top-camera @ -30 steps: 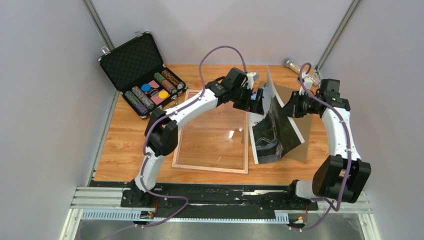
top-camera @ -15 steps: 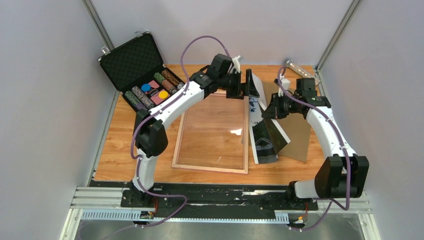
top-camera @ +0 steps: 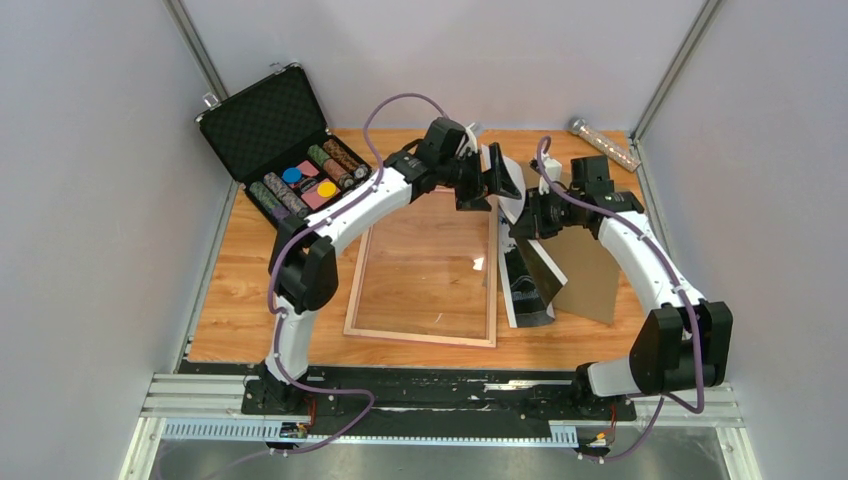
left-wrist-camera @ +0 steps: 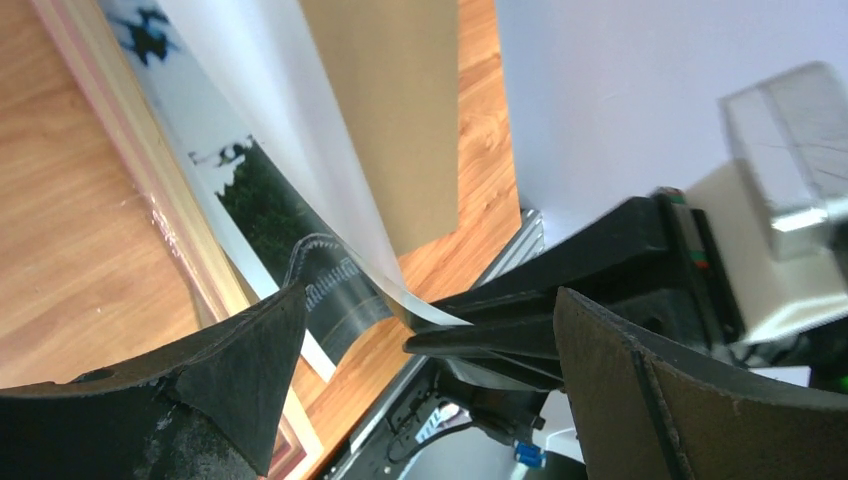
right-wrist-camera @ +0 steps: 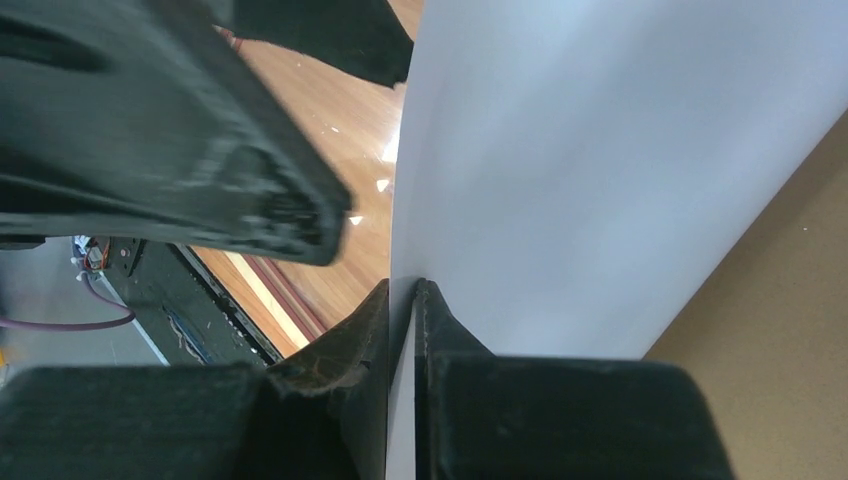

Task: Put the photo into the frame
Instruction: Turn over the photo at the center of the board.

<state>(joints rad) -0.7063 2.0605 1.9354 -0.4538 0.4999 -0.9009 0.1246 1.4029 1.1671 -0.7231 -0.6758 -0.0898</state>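
Held only by the right gripper's (right-wrist-camera: 402, 300) edge pinch, left gripper (left-wrist-camera: 430, 305) agape, the photo (right-wrist-camera: 600, 150) could be dropped beside the frame (top-camera: 420, 337).

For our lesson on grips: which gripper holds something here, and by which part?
The right gripper pinches the photo by its edge, white back showing; the left gripper is wide open, holding nothing.

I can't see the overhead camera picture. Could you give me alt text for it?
Two robot arms meet over a wooden table: the right end effector pinches the photo, curled up on edge, while the left end effector gapes open beside it. The empty frame lies flat beside it.
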